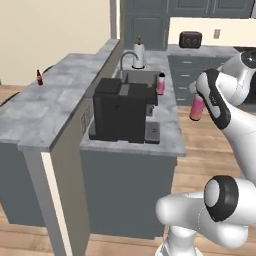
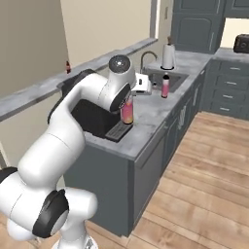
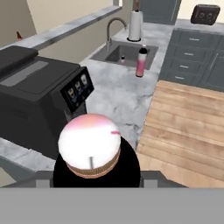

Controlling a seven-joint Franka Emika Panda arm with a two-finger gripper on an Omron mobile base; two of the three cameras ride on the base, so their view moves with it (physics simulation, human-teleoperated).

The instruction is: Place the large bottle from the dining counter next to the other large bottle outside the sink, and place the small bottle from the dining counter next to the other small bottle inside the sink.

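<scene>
I count two large pink bottles. One, the carried large bottle (image 1: 196,108), is pinched in my tool (image 2: 127,108), hanging upright in the air just off the front edge of the kitchen bench (image 2: 148,114), beside the black coffee machine (image 1: 121,109). In the hand view I look straight down on its pale rounded end (image 3: 89,146), with the bottle's black shoulder around it; the finger tips themselves are hidden behind it. The other large bottle (image 1: 161,84) stands upright on the kitchen bench at the right rim of the sink (image 3: 114,54), outside the basin, well apart from the carried one.

Small bottles: two as well. The small brown bottle (image 1: 39,77) stands upright on the dining bench (image 1: 35,107), near its far left edge, well apart from the sink. In the hand view a small pale bottle (image 3: 122,58) sits inside the sink basin, too small for me to say more.

One curved faucet (image 1: 127,57) rises at the far edge of the sink. One paper-towel roll (image 1: 138,54) stands upright just behind the sink toward the far end of the kitchen bench. One dark toaster (image 1: 190,39) sits on the back bench against the wall.
</scene>
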